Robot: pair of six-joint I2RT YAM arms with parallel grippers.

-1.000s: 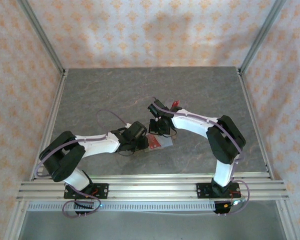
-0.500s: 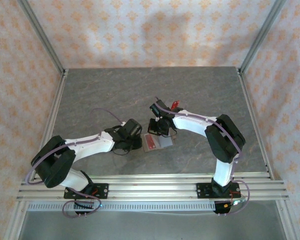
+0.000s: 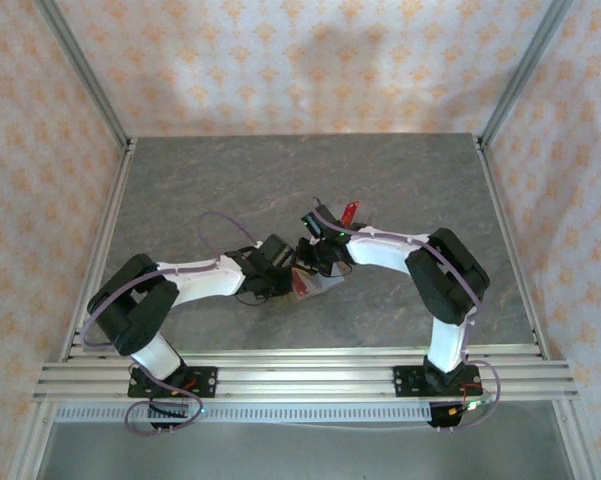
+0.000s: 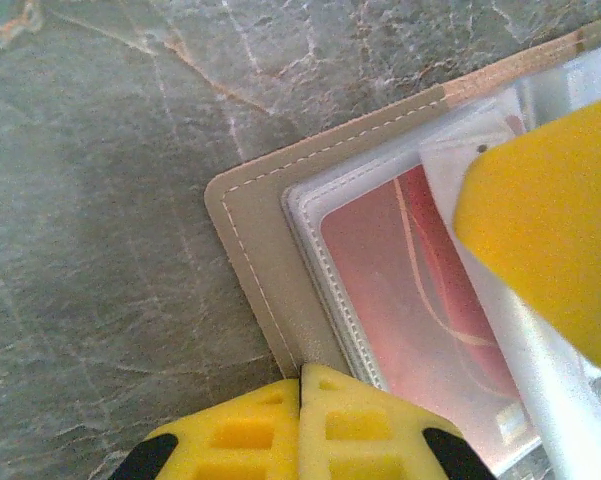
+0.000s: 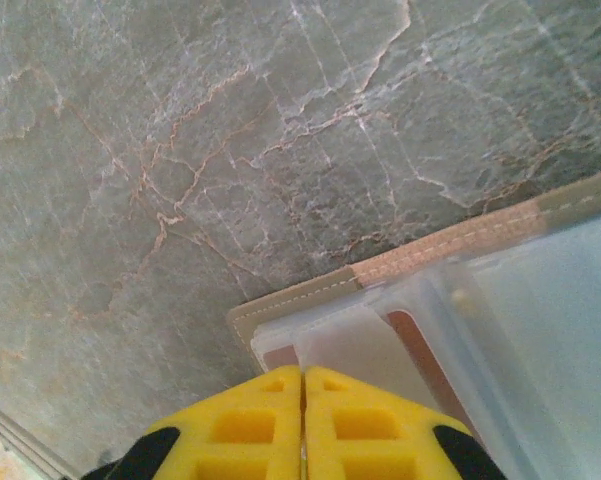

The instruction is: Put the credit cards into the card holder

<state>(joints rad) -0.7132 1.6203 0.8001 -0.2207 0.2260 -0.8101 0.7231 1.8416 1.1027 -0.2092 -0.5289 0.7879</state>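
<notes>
The left jaws are closed together at the edge of the card holder [image 4: 250, 250], which lies open on the worktop [image 3: 230, 180]. A red credit card [image 4: 410, 290] sits inside its clear sleeve [image 4: 310, 215]. The right jaws, closed too, are at the sleeve's corner.

No word, number or brand can be read in any view. The red card [image 4: 410, 300] under the clear sleeve [image 4: 325, 205] of the card holder [image 4: 250, 240] carries a thin pale curved line. Near its lower corner is a small pale patch, too blurred to make out as print. Another red card [image 3: 350, 211] stands up further back on the desk [image 3: 230, 180], too small to show any marking. The walls [image 3: 280, 60] bear a repeated orange ornament, which is a pattern and not writing.
</notes>
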